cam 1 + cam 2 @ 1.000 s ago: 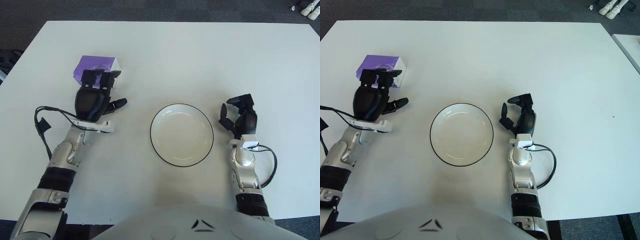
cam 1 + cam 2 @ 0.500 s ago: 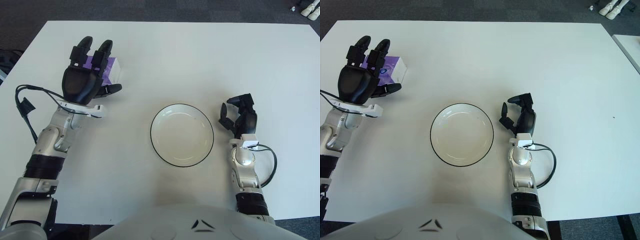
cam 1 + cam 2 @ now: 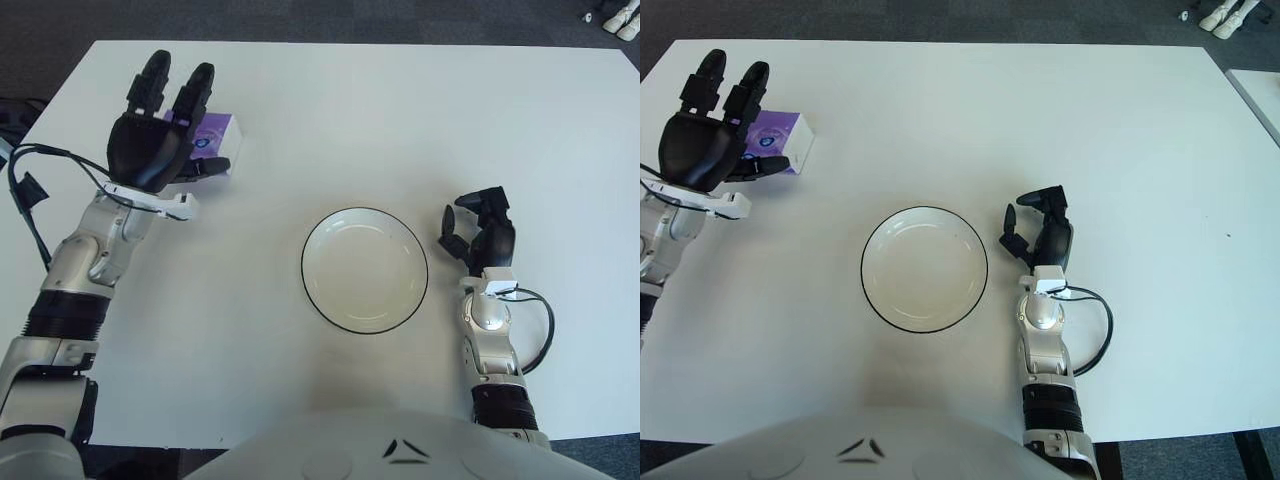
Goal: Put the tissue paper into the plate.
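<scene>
The purple tissue pack (image 3: 212, 137) lies near the far left corner of the white table (image 3: 400, 110), well apart from the empty black-rimmed plate (image 3: 364, 269) at the centre, so it has yet to be picked up. The left hand (image 3: 155, 140) shows over the pack's near left side with fingers spread wide and holding nothing, apparently poised to close around it. The right hand (image 3: 480, 235) is idle just right of the plate, fingers loosely curled and empty.
</scene>
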